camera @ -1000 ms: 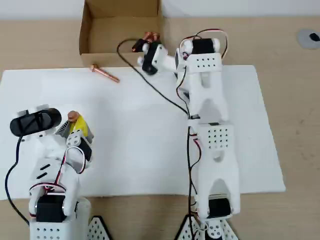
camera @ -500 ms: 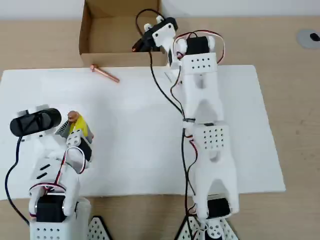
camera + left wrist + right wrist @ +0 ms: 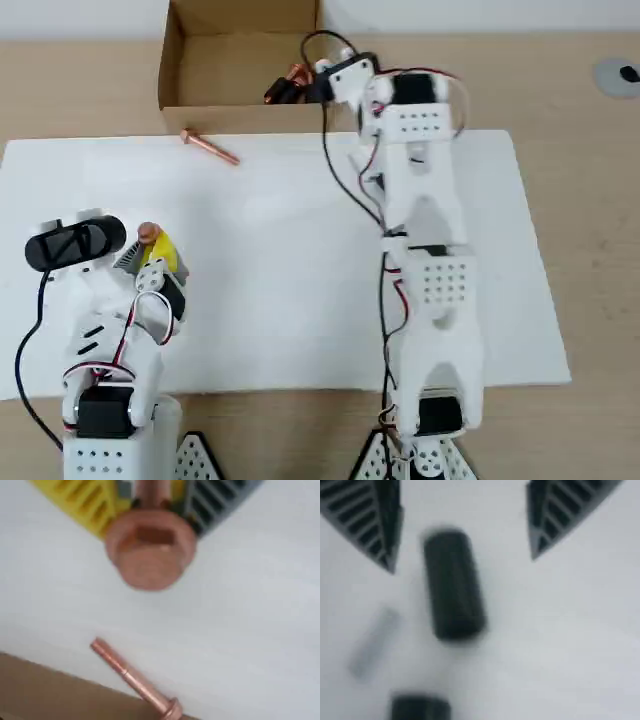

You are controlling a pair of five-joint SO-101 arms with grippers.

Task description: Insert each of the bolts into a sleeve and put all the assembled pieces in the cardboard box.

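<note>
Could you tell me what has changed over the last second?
The other arm swung its wrist from the edge of the mat up beside the right wall of the cardboard box, where a copper-and-black piece sits. The left gripper stays shut on its bolt; the loose bolt has not moved.

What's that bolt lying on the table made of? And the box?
Bolt: probably metal, maybe copper or copper-plated, as it has a smooth reddish-orange shine. Box: cardboard, dull brown with thin folded walls.
</note>
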